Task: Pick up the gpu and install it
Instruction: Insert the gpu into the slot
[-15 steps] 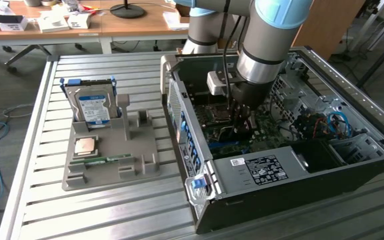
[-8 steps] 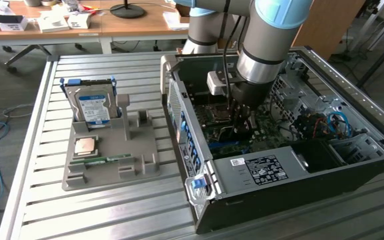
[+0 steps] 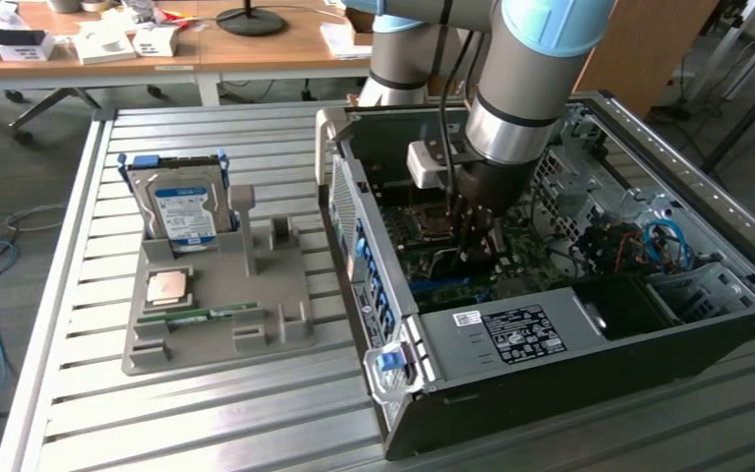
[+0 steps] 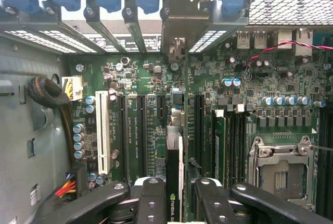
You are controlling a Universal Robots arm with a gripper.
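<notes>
Pincer (image 4: 174,203) inside the open computer case (image 3: 692,324), narrowed onto the gpu (image 4: 174,182), card held edge-on and upright over the motherboard (image 4: 151,83), bracket toward the case's rear slot openings, aligned with an expansion slot.

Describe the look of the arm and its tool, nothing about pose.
The arm has silver-grey tube sections with light blue joint caps and a black ring; a black cable runs along it. The tool is black, with perforated link fingers.
</notes>
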